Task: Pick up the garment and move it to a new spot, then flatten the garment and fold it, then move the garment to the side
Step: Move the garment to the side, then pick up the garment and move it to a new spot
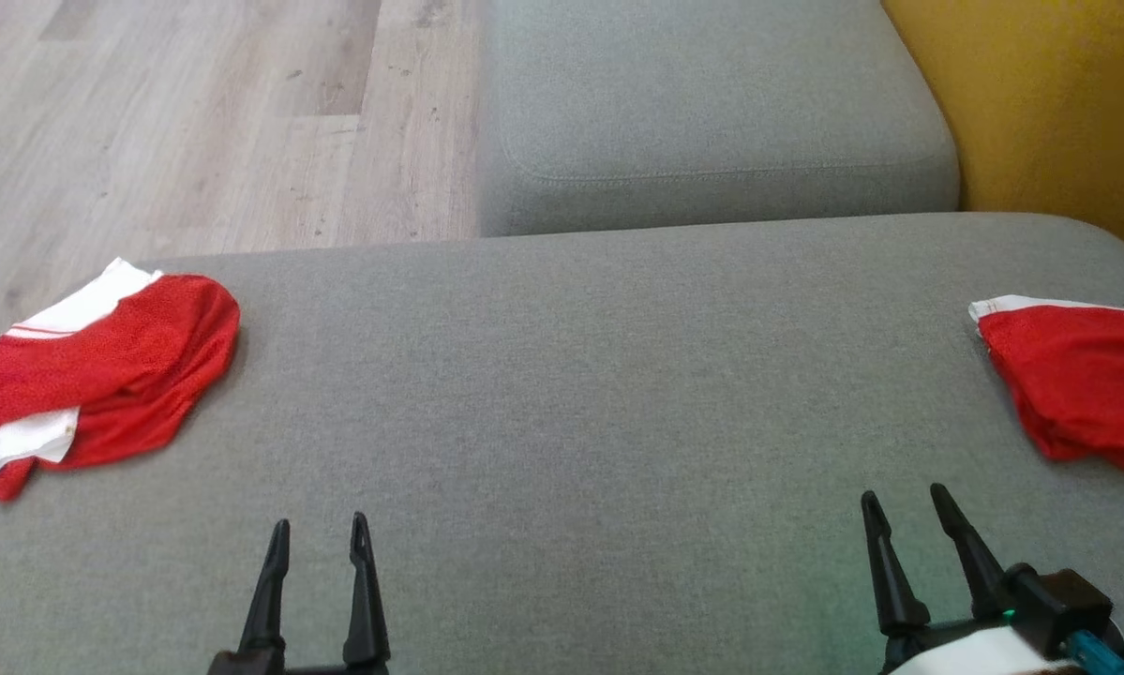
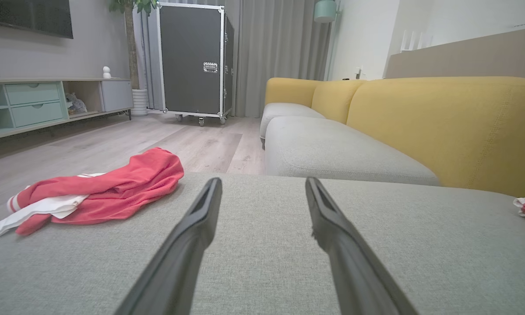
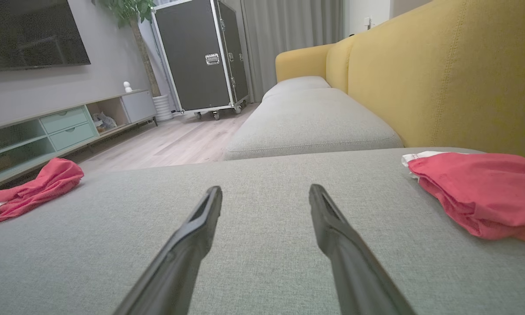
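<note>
The head view looks steeply down from above onto the grey sofa seat [image 1: 562, 394], with the left pincer [image 1: 321, 520] and right pincer [image 1: 903, 491] at its bottom edge. Each wrist view sits low, close over the seat, facing along its own pincer toward the black flight case [image 2: 192, 61] across the room. All three views share the crumpled red garment [image 1: 102, 375] left of the left pincer and the folded red garment [image 1: 1077, 384] right of the right pincer.
</note>
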Available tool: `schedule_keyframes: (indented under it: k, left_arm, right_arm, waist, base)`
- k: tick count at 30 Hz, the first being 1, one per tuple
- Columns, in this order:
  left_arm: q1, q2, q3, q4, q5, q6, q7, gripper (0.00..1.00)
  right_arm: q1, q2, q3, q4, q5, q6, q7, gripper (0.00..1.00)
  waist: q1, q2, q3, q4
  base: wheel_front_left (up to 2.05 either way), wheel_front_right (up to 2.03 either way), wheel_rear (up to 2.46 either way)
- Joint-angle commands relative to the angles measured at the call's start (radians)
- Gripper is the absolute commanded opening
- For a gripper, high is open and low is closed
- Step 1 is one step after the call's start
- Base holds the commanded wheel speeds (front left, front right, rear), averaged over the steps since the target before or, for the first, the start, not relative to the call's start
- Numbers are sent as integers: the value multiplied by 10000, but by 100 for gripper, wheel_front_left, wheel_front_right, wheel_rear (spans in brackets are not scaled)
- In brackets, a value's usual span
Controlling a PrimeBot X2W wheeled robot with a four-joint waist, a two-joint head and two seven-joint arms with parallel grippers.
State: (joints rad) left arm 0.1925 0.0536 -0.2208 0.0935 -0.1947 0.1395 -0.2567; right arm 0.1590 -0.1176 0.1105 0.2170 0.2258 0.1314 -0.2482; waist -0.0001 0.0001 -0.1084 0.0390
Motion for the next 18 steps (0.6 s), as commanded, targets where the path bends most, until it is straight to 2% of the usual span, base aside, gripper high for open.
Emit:
schedule_keyframes:
  k: [1, 9, 18]
  left_arm:
    - [-349, -34, 398, -272, 110, -63, -51, 100]
    - [-295, -34, 408, -125, 250, -197, -51, 100]
    - [-305, -34, 437, -62, 315, -64, -51, 100]
  right_arm:
    - [-276, -46, 142, -381, -92, -7, -135, 100]
    - [-208, 21, 96, -412, -208, -7, -135, 100]
    - [-231, -5, 34, -355, -319, -7, -135, 100]
  waist:
    - [1, -1, -19, 12]
    - [1, -1, -11, 25]
    - [1, -1, 42, 43]
  base:
    - [0, 0, 0]
    - [0, 0, 0]
    - [0, 0, 0]
